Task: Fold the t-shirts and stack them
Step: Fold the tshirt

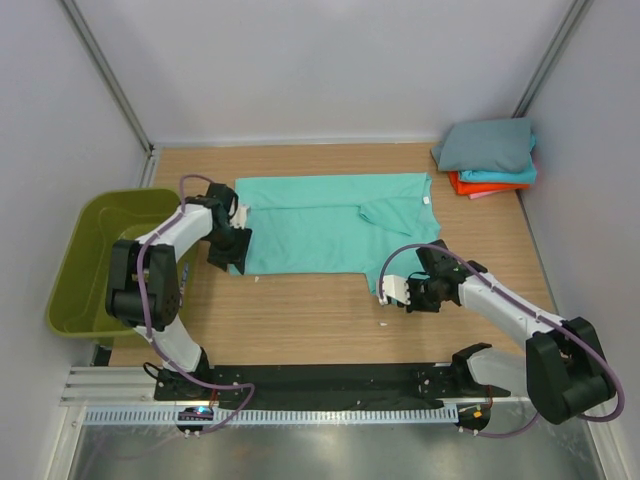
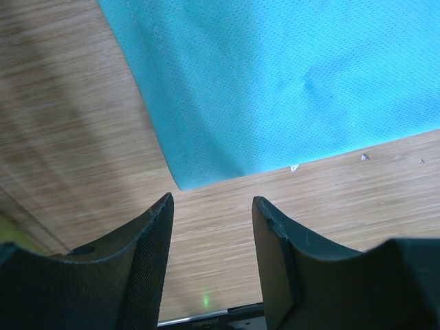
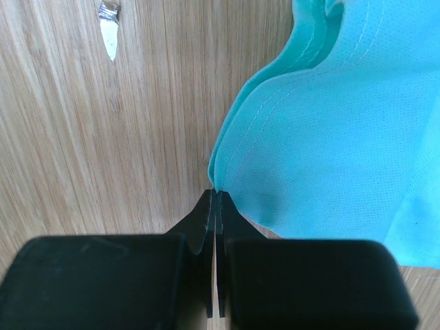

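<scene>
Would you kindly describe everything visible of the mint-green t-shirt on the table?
The mint-green mesh-knit cloth t-shirt lies spread flat on the wooden table, with its far side folded over. The right end effector pinches its layered near-right edge; the open left end effector hovers at its near-left corner, apart.

"Is the mint-green t-shirt patterned?"

"Plain, just a fine mesh. Grey t-shirt, cyan t-shirt, orange-red t-shirt, all plain too. Olive-green basket; table streaky light-brown wood grain."

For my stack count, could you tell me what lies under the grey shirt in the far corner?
A cyan shirt, then an orange shirt; the grey shirt covers most of both.
</scene>
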Tool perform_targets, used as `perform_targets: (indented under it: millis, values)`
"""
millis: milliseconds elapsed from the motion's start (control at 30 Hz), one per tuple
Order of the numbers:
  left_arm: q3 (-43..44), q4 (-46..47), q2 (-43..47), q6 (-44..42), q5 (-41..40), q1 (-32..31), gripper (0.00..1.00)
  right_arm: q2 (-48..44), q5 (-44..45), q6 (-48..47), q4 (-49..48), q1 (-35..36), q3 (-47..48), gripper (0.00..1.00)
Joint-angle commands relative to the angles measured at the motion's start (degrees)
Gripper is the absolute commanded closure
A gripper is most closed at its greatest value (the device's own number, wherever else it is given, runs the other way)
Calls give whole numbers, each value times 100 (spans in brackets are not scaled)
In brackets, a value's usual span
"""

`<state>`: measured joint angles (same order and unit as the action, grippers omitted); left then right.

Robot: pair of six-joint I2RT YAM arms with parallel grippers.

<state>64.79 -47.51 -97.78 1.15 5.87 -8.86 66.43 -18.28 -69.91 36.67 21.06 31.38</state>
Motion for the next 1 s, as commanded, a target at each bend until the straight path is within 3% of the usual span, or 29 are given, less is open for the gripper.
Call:
perform_targets:
  millis: [0, 333, 667, 900, 967]
  values:
    - [33, 4, -118, 70, 239, 95, 50, 45, 35, 144, -160, 30, 149, 99]
    - [77, 145, -601, 52, 309, 245, 53, 98, 88, 293, -230, 30, 141, 99]
    - [78, 136, -620, 8, 380, 245, 69, 212, 88, 311, -309, 30, 158, 99]
    - [77, 163, -619, -36, 371, 245, 73, 300, 88, 320, -371, 30, 158, 99]
    - [86, 145, -629, -62, 406, 236, 82, 300, 114, 311, -379, 30, 176, 99]
